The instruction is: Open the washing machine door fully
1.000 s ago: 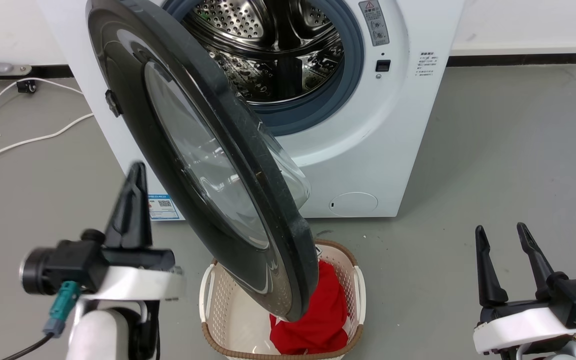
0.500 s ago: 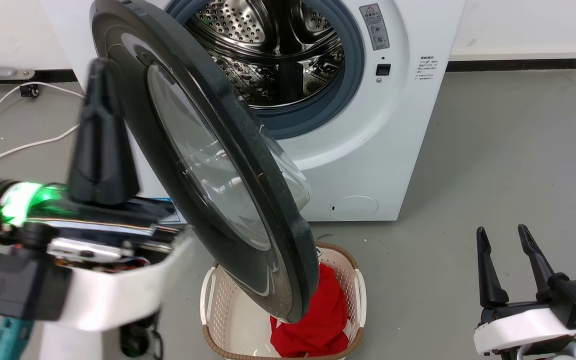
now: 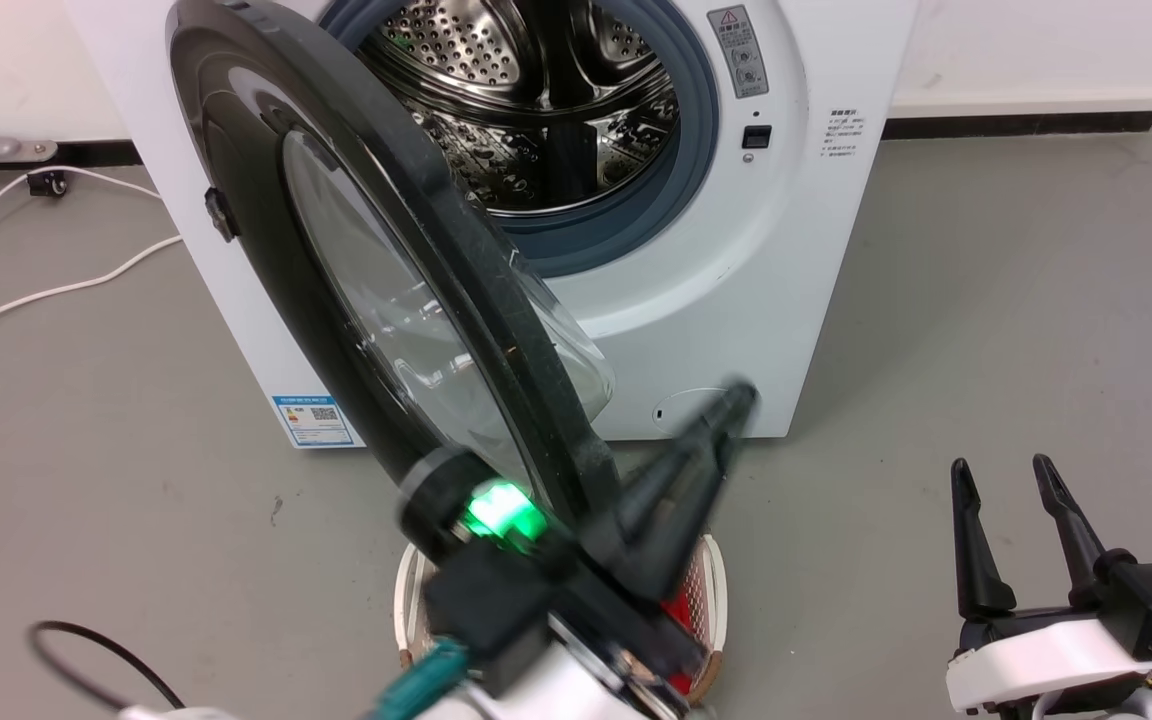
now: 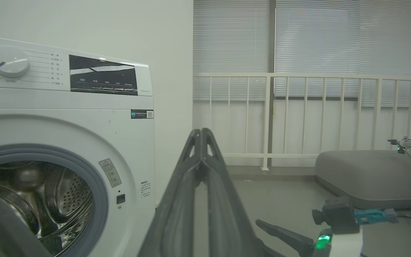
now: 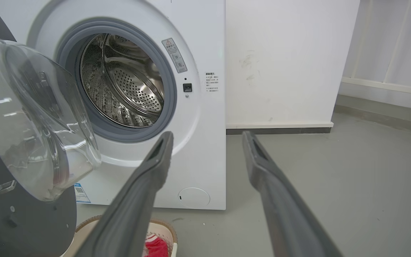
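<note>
Half open at best: washer door (image 3: 266, 250) hangs off the hinge on the left of the head cam, nearly edge-on, glass bowl bulging twd the drum, free rim over the laundry basket (image 3: 714, 575). Washer (image 3: 726, 290) stands behind it, drum exposed. L gripper (image 3: 736, 397) is low centre, blurred, just right of the door's free rim on its drum side. Its fingers are pressed together w/ nothing held; can't tell if it touches the door. R gripper (image 3: 998, 466) is lower right, fingers spread, empty. Step, as I read it: push the door wider. Best done w/ the flat of the closed fingers on the inner frame nr the free rim, not the glass. Sweep slowly in an arc round the hinge till it stops, and keep clear of the basket.
</note>
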`<state>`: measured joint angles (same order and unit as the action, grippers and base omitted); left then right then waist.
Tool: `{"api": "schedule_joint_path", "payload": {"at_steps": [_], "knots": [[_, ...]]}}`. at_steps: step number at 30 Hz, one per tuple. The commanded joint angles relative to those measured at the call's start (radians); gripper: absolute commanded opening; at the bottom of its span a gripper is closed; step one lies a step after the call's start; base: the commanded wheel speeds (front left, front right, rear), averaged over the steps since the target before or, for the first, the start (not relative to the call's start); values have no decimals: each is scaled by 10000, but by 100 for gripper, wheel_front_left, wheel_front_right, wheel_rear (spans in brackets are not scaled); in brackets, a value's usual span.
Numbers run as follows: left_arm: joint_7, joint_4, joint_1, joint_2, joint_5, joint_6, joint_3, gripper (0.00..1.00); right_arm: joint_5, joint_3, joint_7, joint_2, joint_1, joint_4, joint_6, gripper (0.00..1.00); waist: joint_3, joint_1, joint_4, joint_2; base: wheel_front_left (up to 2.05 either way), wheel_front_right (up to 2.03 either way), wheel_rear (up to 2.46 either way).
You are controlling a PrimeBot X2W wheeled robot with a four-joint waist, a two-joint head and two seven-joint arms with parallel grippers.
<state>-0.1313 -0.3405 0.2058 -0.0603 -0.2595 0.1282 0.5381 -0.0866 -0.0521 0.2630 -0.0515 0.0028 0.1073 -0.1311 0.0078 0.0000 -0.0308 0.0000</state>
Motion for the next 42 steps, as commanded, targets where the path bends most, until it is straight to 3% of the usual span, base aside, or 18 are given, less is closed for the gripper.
{"api": "schedule_joint_path", "payload": {"at_steps": [1, 5, 11, 27, 42], "knots": [[332, 320, -349, -178, -228, 13, 412, 0, -65, -4, 19, 24, 41, 27, 7, 100, 29, 0, 16, 0, 0, 0, 0], [895, 1033, -879, -431, -549, 19, 1059, 0, -111, -5, 20, 23, 5, 41, 7, 100, 104, 0, 35, 0, 0, 0, 0], [1013, 1897, -1109, -525, -425, -70, 1274, 0, -171, 33, 21, 23, -60, 92, 7, 100, 204, 0, 66, 0, 0, 0, 0], [-169, 4583, 761, 44, -771, -782, 1049, 0, -295, 160, 22, 23, -280, 321, 7, 100, 403, 0, -72, 0, 0, 0, 0], [-681, 5880, 1193, -22, -1226, -1464, 815, 0, -397, 169, 20, 23, -277, 460, 7, 100, 418, 0, -16, 0, 0, 0, 0]]}}
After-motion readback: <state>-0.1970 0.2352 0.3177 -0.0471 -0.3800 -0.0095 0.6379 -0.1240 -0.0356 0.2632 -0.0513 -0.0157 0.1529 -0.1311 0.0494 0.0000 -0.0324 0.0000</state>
